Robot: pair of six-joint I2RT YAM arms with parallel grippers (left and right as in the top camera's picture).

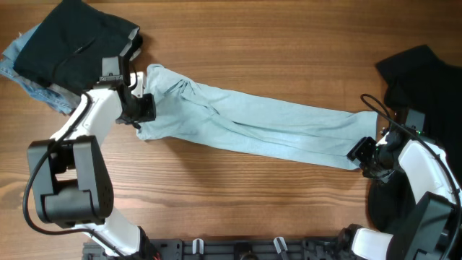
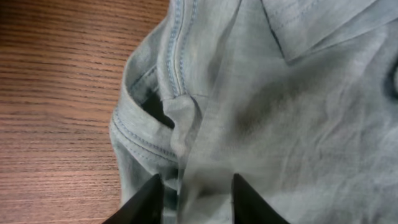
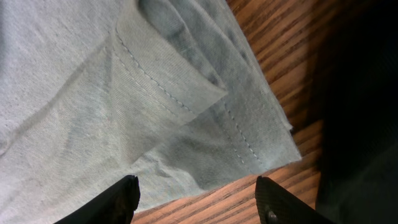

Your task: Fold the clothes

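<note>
Overhead, the shirt (image 1: 253,123) is plain pale blue-grey cloth whose only markings are rows of stitching along its seams (image 2: 177,56) and hem (image 3: 249,140). It lies on a brown wooden worktop (image 1: 238,209) whose grain runs left to right. A dark rail (image 1: 238,249) runs along the near edge. The shirt is drawn out into one long, wrinkled band. Its long axis slants from the far left down to the near right, and it is bunched and thicker at the left end, flatter at the right.

A dark garment (image 1: 76,36) sits heaped on a blue cloth (image 1: 29,83) in the far left corner, just beside the shirt's left end. A black garment (image 1: 426,79) lies at the right edge, near the other end.

The left jaws, on the left arm (image 1: 94,115), are at the bunched end. Their black fingertips (image 2: 146,202) stand a little apart, with a ridge of cloth lying between them unsqueezed. The right jaws, on the right arm (image 1: 426,170), are over the hem corner. Their fingertips (image 3: 118,202) are spread wide above cloth and bare wood, holding nothing.
</note>
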